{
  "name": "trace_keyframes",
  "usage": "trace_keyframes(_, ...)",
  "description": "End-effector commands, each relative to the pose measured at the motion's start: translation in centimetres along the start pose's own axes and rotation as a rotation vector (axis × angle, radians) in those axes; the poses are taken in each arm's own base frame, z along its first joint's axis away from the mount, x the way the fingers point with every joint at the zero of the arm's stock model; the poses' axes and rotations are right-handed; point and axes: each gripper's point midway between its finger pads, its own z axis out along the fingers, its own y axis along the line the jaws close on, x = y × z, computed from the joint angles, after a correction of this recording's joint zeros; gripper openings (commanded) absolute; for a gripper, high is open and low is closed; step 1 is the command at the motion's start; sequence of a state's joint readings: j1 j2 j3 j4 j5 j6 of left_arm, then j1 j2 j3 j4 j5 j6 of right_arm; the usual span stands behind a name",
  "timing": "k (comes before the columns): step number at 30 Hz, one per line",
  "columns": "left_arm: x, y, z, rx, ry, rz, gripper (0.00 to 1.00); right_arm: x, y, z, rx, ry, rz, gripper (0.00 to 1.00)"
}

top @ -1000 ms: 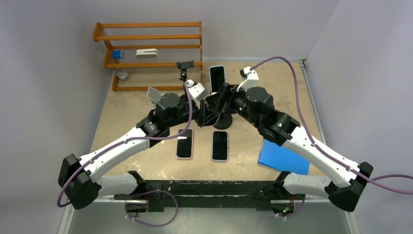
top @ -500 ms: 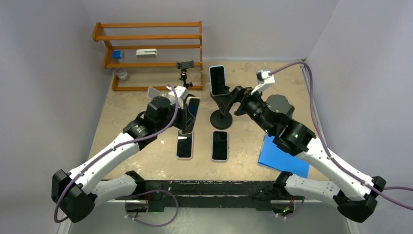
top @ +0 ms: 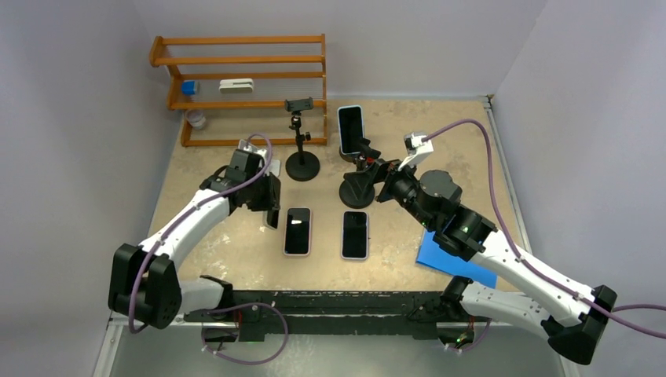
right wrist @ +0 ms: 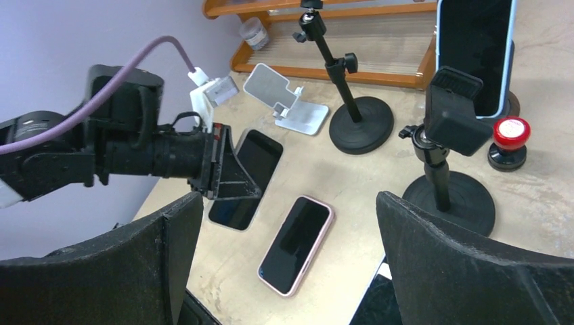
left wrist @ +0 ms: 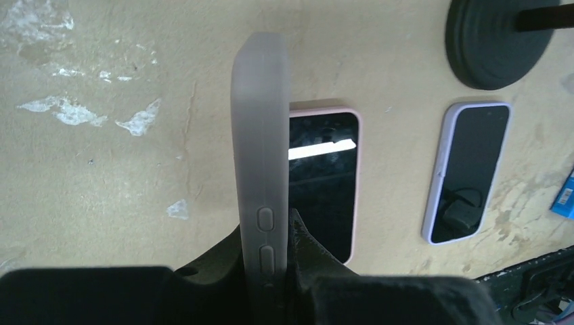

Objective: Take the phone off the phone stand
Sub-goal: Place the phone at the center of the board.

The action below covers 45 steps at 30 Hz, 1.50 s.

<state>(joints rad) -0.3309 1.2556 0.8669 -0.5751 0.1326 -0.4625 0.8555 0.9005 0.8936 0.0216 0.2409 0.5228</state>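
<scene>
Left gripper [left wrist: 267, 254] pinching phone [left wrist: 260, 135] edge-on over table [left wrist: 101, 169]; lower clear of pink-cased phone [left wrist: 323, 183], lay flat, release gently

Flat phone [top: 298, 231] left of second phone [top: 355, 234]; stand [top: 355, 193] behind; shelf [top: 236, 104] rearmost.

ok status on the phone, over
Left end effector shut on grey-cased phone, clear of black round-based phone stand. Right end effector open. Pink-cased phone lies flat alongside.
</scene>
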Motion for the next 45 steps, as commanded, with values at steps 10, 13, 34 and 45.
trace_keyframes(10,4.7,2.2,3.5,0.065,0.181,-0.075,0.0,-1.2,1.6,-0.2,-0.093,-0.066,0.012,0.99)
trace_keyframes(13,5.0,1.1,3.7,0.142,0.2,-0.069,0.0,-1.3,1.5,-0.5,-0.088,-0.072,0.011,0.99)
trace_keyframes(34,8.5,-1.9,4.8,0.254,0.298,-0.055,0.0,-1.5,1.3,-1.0,-0.08,-0.088,0.053,0.99)
trace_keyframes(45,7.9,0.6,3.8,0.07,0.223,-0.137,0.0,-1.2,1.2,-0.1,-0.07,-0.084,0.048,0.99)
